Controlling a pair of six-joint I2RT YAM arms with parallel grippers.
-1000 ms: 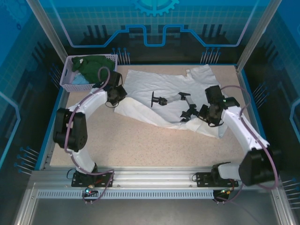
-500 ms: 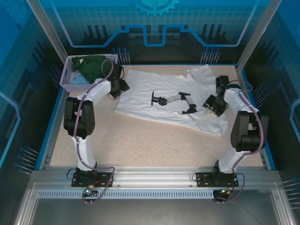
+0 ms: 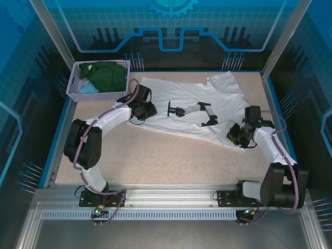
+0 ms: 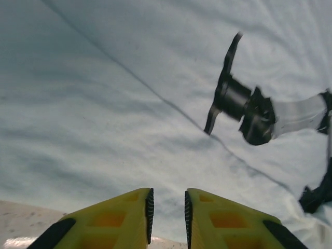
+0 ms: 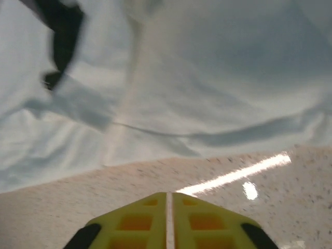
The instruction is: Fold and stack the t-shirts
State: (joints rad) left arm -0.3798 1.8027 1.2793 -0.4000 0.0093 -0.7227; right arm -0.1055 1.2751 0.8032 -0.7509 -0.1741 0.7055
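Observation:
A large white t-shirt (image 3: pixel 171 92) lies spread flat across the back of the table, its black print (image 3: pixel 189 111) facing up. My left gripper (image 3: pixel 151 110) hangs low over the shirt's left edge. In the left wrist view its jaws (image 4: pixel 167 193) stand a narrow gap apart over white cloth (image 4: pixel 104 104), nothing between them, with the print (image 4: pixel 244 106) ahead. My right gripper (image 3: pixel 234 136) sits at the shirt's near right corner. Its jaws (image 5: pixel 167 195) are shut and empty above bare table (image 5: pixel 129 184), just short of the cloth's edge (image 5: pixel 207 78).
A lavender mesh basket (image 3: pixel 78 95) stands at the back left corner, holding a dark green t-shirt (image 3: pixel 108 73) and a light blue one (image 3: pixel 88 88). The speckled table (image 3: pixel 171 161) runs to blue side rails. Both arm bases are bolted at the near edge.
The left gripper came away from the basket side to the shirt's left edge. The right gripper dropped from the shirt's right edge to its near right corner. Both jaws opened, then the right ones narrowed.

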